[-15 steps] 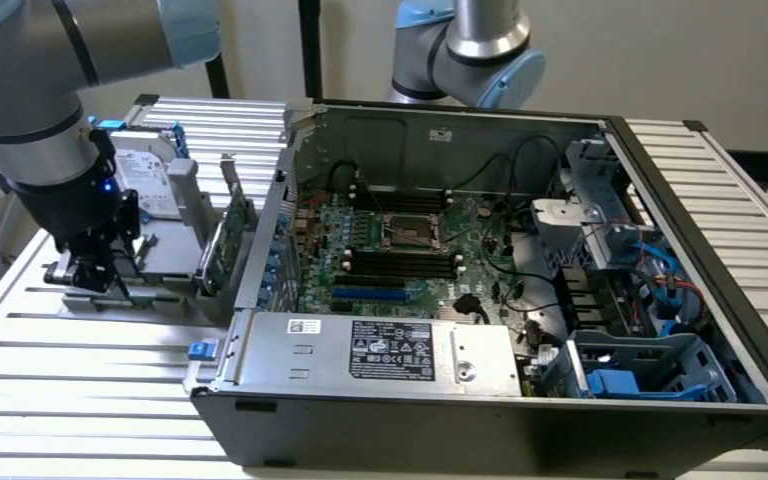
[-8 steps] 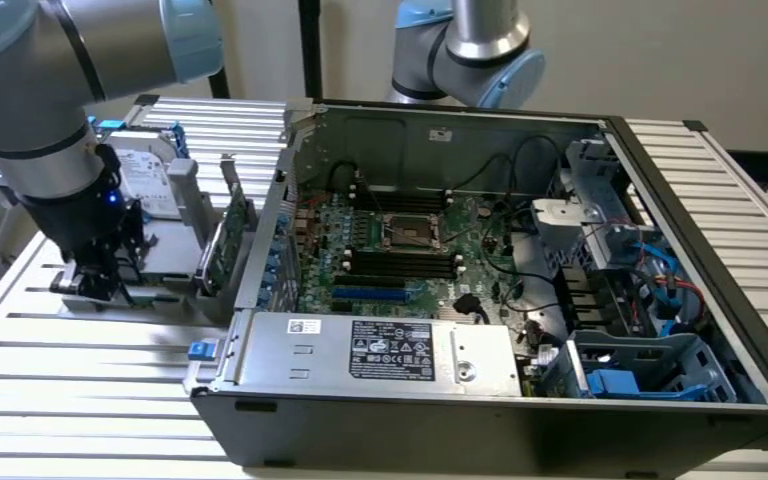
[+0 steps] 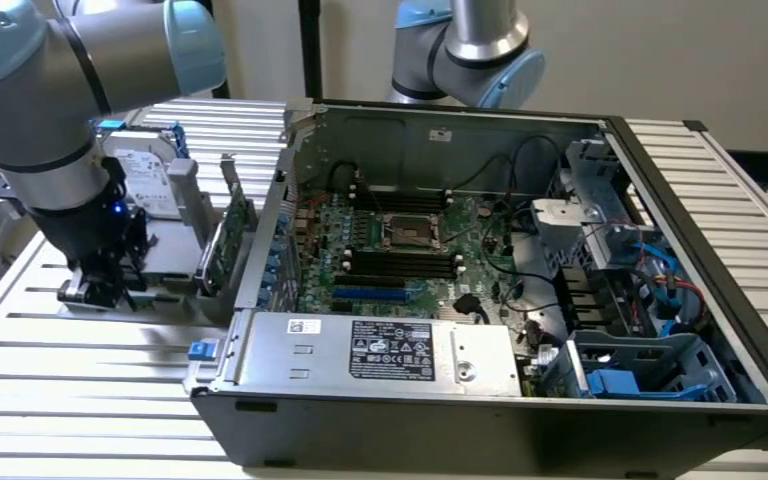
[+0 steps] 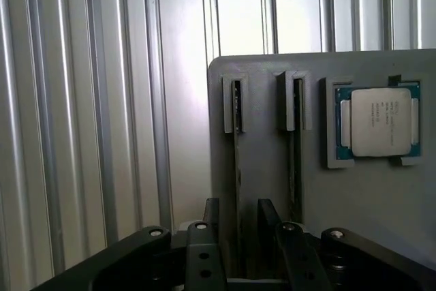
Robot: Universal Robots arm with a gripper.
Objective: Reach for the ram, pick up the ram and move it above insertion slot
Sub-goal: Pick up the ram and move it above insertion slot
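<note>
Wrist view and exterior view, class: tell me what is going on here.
The robot arm's gripper hangs over a grey holder on the slatted table, beside the open computer case. Its open fingers straddle one ram stick standing on edge in the holder's slot. The ram is not yet lifted.

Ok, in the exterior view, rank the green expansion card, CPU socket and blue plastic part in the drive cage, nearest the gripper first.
1. Green expansion card, beside the gripper.
2. CPU socket, mid-motherboard.
3. Blue plastic part, case's corner on the exterior view's right.
</note>
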